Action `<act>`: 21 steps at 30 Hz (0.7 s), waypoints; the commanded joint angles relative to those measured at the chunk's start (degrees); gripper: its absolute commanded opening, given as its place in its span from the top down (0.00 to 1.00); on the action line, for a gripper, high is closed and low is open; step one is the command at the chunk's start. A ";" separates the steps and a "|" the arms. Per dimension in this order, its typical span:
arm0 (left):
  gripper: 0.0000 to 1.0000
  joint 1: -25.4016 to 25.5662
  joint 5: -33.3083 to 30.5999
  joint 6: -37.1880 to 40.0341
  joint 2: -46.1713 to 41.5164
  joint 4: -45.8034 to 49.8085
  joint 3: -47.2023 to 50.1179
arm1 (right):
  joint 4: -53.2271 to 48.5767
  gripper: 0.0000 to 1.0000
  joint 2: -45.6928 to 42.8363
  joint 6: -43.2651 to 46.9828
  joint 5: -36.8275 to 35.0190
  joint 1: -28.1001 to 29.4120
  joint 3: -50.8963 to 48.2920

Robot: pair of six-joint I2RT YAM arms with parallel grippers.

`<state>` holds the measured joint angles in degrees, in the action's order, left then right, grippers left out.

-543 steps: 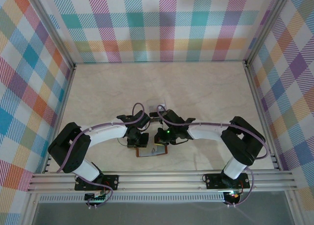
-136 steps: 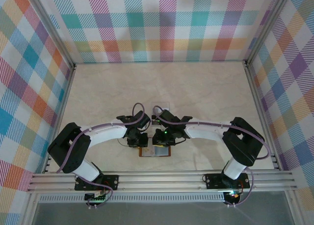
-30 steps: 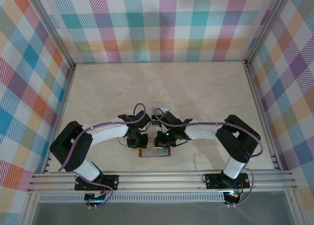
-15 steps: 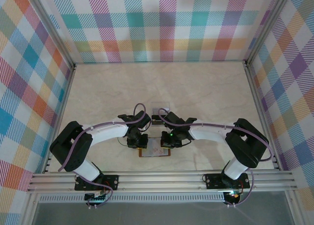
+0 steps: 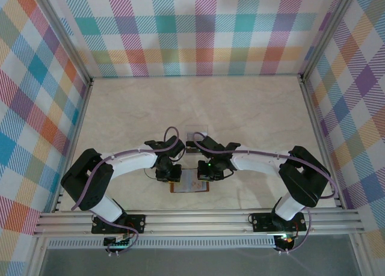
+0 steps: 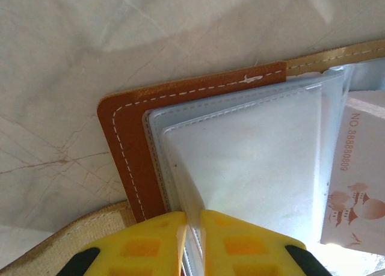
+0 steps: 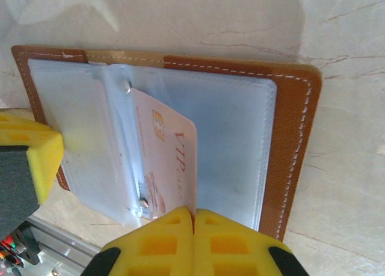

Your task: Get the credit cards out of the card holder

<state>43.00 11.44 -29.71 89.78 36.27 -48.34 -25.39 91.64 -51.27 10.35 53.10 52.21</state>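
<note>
**One pinch on the open card holder, pale card partly drawn out**

The right gripper [image 7: 194,220] has its yellow fingertips pressed together on one corner of the pale credit card [image 7: 165,162]. The card lies tilted across a clear sleeve [image 7: 231,150]. Its far end is tucked among the sleeves near the fold, beside a small snap stud. The left gripper [image 6: 192,228] is partly open around the edge of another clear sleeve, and the plastic runs up between its two fingertips.

The card holder [image 7: 296,144] lies spread open and flat on the marbled table [image 6: 90,35]. Its brown leather, with white stitching, frames the sleeves.

The right wrist view shows the pinch on the card and the print "VIP" on its face. It also shows one yellow pad [image 7: 24,156] of the left gripper at the holder's opposite end. The left wrist view shows only a strip of that card at its edge, bearing a printed number and a small reddish picture. It gives the clearer look at the sleeve between the left fingertips.

From above, both wrists crowd over the holder and cover part of it. A brown edge and a pale patch show between them, and the fingertips themselves cannot be made out.

Beyond the wrists, a small greyish rectangle [image 5: 195,133] lies on the table. It is partly crossed by the purple cables [image 5: 171,134] and too small to read. An aluminium rail [image 5: 198,219] runs along the near edge. Checked walls [image 5: 192,29] close in the other three sides.
</note>
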 commanded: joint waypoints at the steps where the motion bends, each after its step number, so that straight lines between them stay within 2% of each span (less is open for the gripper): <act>1: 0.83 0.63 -1.35 1.09 1.01 2.14 1.07 | -0.23 0.94 1.20 -1.26 0.52 0.85 1.21; 5: 0.83 0.60 -1.26 1.05 1.06 1.83 1.28 | 1.35 0.85 1.39 -2.12 1.58 1.17 1.50; 8: 0.83 0.66 -1.15 1.08 1.18 1.79 1.25 | 2.04 0.83 1.35 -2.52 2.09 1.27 1.73; 21: 0.83 0.63 -1.33 1.08 1.35 2.07 0.58 | -0.50 0.91 1.29 -1.75 0.87 1.30 2.96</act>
<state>43.00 11.44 -29.23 89.78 36.21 -48.34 -23.46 92.58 -53.15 12.01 54.08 53.89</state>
